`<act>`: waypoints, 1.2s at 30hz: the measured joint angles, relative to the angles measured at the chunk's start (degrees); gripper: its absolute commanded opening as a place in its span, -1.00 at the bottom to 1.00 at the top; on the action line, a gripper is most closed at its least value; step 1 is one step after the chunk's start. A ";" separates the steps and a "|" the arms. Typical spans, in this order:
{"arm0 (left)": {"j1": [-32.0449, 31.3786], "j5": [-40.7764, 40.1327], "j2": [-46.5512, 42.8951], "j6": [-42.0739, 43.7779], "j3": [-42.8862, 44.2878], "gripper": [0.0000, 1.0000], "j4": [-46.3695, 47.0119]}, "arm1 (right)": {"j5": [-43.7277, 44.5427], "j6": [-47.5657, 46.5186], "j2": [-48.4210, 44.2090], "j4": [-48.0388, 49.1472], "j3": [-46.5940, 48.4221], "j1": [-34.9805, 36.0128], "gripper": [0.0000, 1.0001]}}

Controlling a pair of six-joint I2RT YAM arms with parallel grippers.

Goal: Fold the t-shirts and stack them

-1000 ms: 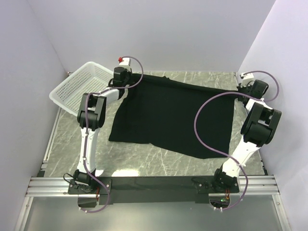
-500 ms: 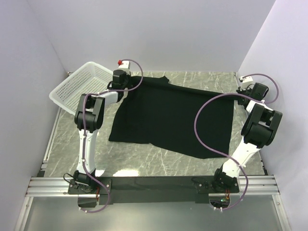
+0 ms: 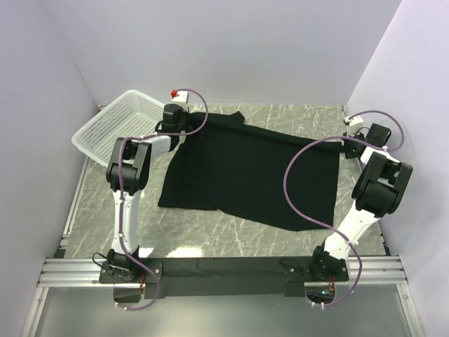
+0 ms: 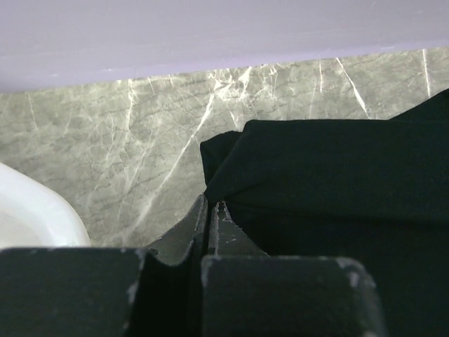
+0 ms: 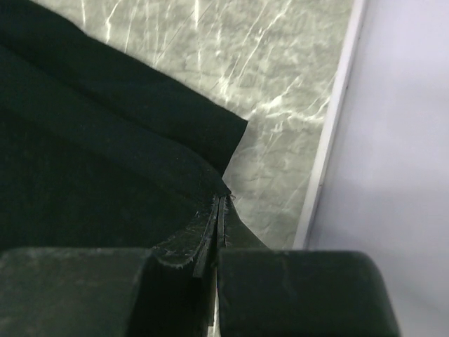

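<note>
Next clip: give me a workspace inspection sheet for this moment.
Surface: marbled grey table, partly under cloth.
Job's things: one black t-shirt spread flat, unfolded; no stack.
Clutter: white mesh basket at the far-left corner.
Grippers: left gripper shut on the shirt's far-left corner; right gripper shut on its far-right corner.
Cables: purple cables loop off both arms, one above the shirt.
Surroundings: plain pale walls on three sides.

The top camera looks down from above and behind the arm bases over the whole table (image 3: 231,235). Each wrist camera sits low and very near, facing one far corner of the t-shirt (image 3: 252,168), shared with the top view
</note>
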 measured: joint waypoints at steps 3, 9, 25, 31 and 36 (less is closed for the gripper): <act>0.00 -0.13 -0.20 0.33 -0.02 -0.99 0.09 | -0.02 -0.90 0.00 -1.18 0.00 -0.09 -1.00; -0.02 -0.48 -0.44 1.05 -0.79 -0.99 0.44 | -0.61 -1.60 0.00 -2.49 0.00 -0.50 -1.00; 0.00 -1.29 -2.89 1.14 -0.81 -0.99 2.08 | -9.09 -1.55 -3.52 -10.32 0.87 -2.97 -1.00; 0.00 -1.07 -5.14 1.22 -3.34 -0.99 3.65 | -8.90 -1.68 -3.61 -11.08 0.87 -3.02 -1.00; 0.00 -1.07 -5.46 1.42 -5.84 -0.99 3.72 | -8.26 -1.68 -3.58 -11.10 0.87 -3.04 -1.00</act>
